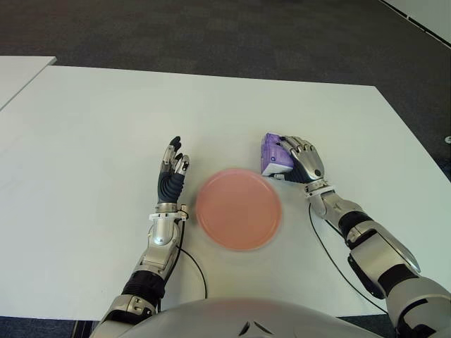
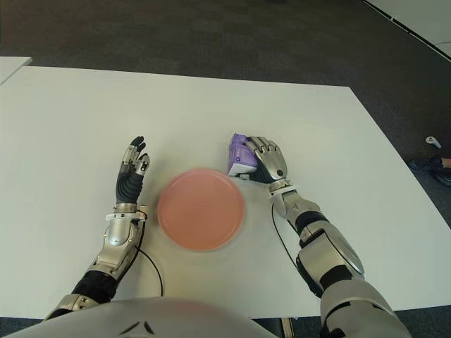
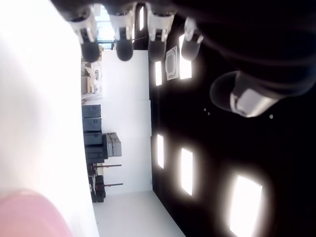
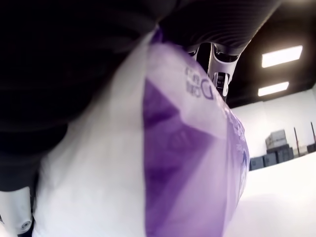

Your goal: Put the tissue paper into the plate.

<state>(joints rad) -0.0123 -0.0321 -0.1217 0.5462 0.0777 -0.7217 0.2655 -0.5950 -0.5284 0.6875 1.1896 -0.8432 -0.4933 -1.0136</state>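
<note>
Pink plate (image 1: 239, 208) lies empty. Tissue pack (image 1: 272, 156) is gripped by right hand (image 1: 303, 160) beside it. Left hand (image 1: 171, 172) is held open.

Head stereo pair looks down, sharing table (image 1: 84, 141); wrist cameras sit close against own hands.

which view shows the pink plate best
The left eye view: the whole pink plate lies on the white table between both hands. The right eye view shows it equally whole, the left wrist view only a blurred edge, the right wrist view nothing.
</note>
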